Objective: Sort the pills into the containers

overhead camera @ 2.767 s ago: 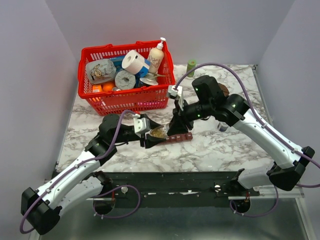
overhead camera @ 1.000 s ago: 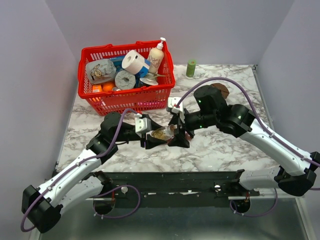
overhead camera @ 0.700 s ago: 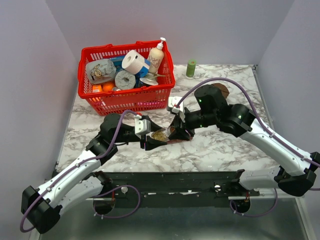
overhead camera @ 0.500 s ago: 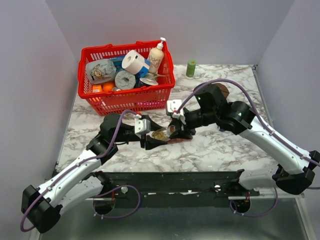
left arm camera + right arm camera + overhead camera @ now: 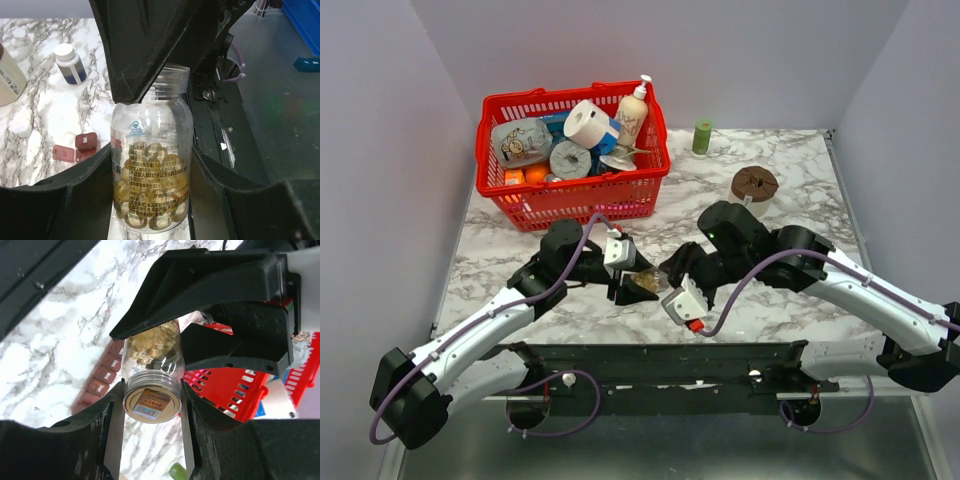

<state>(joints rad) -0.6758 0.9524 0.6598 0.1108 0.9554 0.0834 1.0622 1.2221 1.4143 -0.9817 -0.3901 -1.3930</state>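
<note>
**Held item.** Pill bottle (image 5: 150,165), clear plastic with a printed label, gripped at both ends.
- Left claw (image 5: 150,192): I see its fingers pressed on either side of the bottle's body.
- Right claw (image 5: 152,405): clamped on the bottle's threaded neck. Only the right wrist view shows the printed disc at the mouth.

**Contents.** Pills (image 5: 152,347), amber and rounded, heaped inside the bottle. The label partly hides them in the left wrist view.

**Target.** Pill organiser strip (image 5: 102,375), maroon, lying on the marble counter (image 5: 780,170) beneath the bottle.
- The right wrist view shows a run of its compartments.
- The left wrist view shows only a few maroon squares beside the bottle.
- From the top view I cannot find it under the two claws.

**Also on the counter.**
- White-capped bottle (image 5: 70,62), upright and well apart from the pill bottle. I see it in the left wrist view only.
- Red basket (image 5: 570,195) of groceries, beyond the pill bottle.
- Green cap (image 5: 702,137) and brown disc (image 5: 754,183), farther off. I see both in the top view.
</note>
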